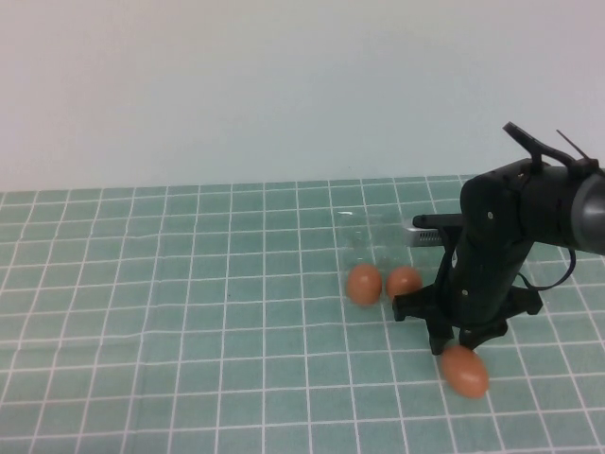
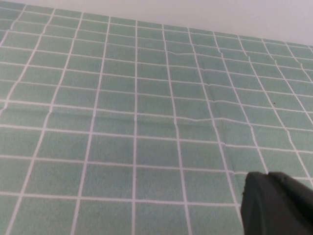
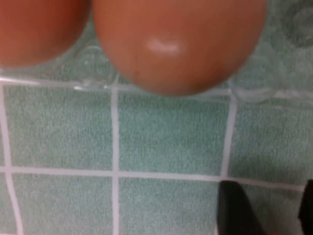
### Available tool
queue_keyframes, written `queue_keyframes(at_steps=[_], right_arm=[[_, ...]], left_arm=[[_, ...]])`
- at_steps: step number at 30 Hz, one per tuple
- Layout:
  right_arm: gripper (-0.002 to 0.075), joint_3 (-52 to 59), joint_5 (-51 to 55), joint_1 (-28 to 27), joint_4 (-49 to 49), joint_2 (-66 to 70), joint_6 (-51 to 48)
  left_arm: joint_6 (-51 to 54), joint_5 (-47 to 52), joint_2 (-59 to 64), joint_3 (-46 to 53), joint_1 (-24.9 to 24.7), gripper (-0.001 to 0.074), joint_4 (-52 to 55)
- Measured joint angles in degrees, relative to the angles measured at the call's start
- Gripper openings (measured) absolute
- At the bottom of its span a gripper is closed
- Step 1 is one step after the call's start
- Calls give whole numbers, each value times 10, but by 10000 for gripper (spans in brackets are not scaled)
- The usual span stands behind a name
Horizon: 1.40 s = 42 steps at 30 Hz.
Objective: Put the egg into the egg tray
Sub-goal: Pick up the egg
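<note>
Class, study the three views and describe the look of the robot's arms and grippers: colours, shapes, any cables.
The right arm is glossy black and blocky, with a grey cylindrical joint and thin black cables looping above it. The right gripper has short, dark, splayed fingers. Of the left gripper, only a matte black, rounded wedge shows in its wrist view.

Right end effector [image 1: 468, 339] hems loose egg [image 1: 464, 371]; left end effector [image 2: 276, 205] over bare mat [image 1: 170, 303].

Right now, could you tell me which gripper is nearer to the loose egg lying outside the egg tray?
The right. The right gripper hangs open right by that egg, beside the egg tray. The left gripper is out of the high view, over bare checked cloth.
</note>
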Motion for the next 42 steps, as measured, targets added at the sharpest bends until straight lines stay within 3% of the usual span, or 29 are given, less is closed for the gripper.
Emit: queue_keyframes(at_steps=[4, 14, 17, 22, 25, 42], right_arm=[[249, 0, -1, 0, 0, 0, -23], [244, 0, 4, 0, 0, 0, -61], [321, 0, 4, 0, -3, 0, -82], [545, 0, 2, 0, -3, 0, -113], [608, -1, 5, 0, -3, 0, -128], [631, -1, 69, 0, -66, 0, -163]], left_arm=[[0, 0, 0, 0, 0, -1, 0], [0, 0, 0, 0, 0, -1, 0], [0, 0, 0, 0, 0, -1, 0], [0, 0, 0, 0, 0, -1, 0], [0, 0, 0, 0, 0, -1, 0], [0, 0, 0, 0, 0, -1, 0]])
